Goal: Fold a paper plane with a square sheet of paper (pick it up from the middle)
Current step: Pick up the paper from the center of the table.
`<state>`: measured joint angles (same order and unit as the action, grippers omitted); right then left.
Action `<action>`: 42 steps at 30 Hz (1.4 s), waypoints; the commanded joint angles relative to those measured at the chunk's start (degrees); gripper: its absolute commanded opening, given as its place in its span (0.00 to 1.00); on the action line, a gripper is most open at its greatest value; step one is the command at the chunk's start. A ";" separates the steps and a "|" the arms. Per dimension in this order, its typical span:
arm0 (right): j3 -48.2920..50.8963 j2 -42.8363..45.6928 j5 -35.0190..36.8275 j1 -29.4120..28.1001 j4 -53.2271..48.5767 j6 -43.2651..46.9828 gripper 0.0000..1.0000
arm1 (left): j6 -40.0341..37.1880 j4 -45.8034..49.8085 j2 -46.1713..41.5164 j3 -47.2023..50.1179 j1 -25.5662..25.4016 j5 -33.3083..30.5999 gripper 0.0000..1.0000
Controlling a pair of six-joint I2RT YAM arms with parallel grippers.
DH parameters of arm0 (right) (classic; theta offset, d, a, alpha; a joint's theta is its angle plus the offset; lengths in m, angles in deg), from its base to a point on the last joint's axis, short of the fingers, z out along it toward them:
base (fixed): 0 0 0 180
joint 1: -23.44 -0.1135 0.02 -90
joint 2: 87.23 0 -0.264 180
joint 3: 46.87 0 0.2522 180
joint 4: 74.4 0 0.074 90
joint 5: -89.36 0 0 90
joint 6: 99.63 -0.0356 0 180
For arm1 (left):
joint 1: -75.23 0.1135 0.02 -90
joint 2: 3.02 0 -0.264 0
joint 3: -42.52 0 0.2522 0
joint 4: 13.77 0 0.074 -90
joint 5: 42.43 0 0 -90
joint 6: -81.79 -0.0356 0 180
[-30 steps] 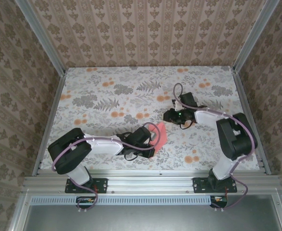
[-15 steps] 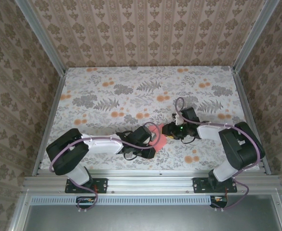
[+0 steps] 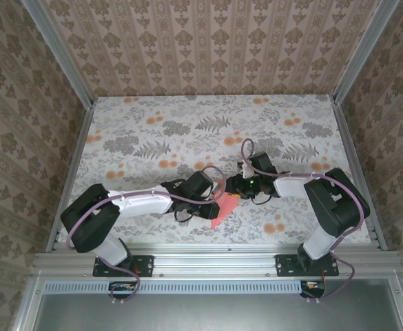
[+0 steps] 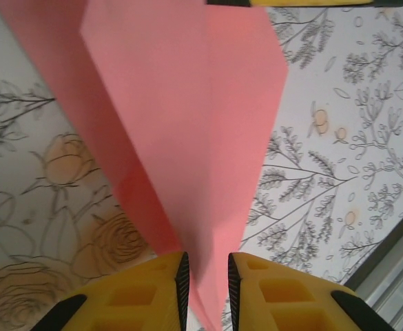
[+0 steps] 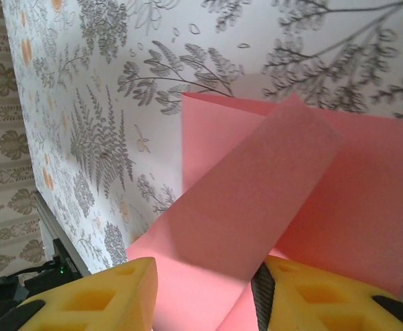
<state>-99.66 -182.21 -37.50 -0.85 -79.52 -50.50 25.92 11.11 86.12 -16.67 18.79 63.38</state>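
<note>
Both arms reach in toward the lower middle of the flowered counter [image 3: 153,138], and their tips almost meet over the folded pink paper [image 3: 218,212]. The paper lies flat there, just above the near rail, narrowing to a point at the lower end. The left end effector [image 3: 212,196] sits at the paper's upper left edge and the right end effector [image 3: 233,187] at its upper right, each close beside the other. From the left wrist, the folded pink paper [image 4: 187,138] fills the upper middle of the frame, with a long crease running down it, and it tapers toward the bottom. Its narrow end runs into the slot of the left end effector [image 4: 206,283], whose yellow fingers [image 4: 146,296] stand only a narrow way apart. I cannot tell whether the pads press on it. From the right wrist, the paper [image 5: 270,207] spreads over the right half of the frame, with one folded flap slanting across it. The right end effector [image 5: 204,283] is moderately wide, its yellow fingers [image 5: 98,296] at either side of the paper's near edge and clamping nothing.
</note>
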 commanded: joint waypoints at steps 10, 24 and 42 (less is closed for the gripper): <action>-1.42 -2.44 -1.36 -2.95 2.46 -2.32 0.43 | -3.54 -0.29 2.26 0.73 3.34 1.54 0.22; -1.14 -5.21 -1.91 -7.30 6.22 -3.77 0.32 | -3.92 0.53 1.53 1.57 5.76 2.13 0.25; -1.98 5.85 -7.10 -3.89 16.52 -14.57 0.05 | 10.88 3.21 -26.19 6.94 10.53 1.39 0.65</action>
<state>-100.45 -178.98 -41.37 -5.92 -68.98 -59.89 31.84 16.09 63.43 -11.12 28.30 63.03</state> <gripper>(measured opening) 0.062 0.632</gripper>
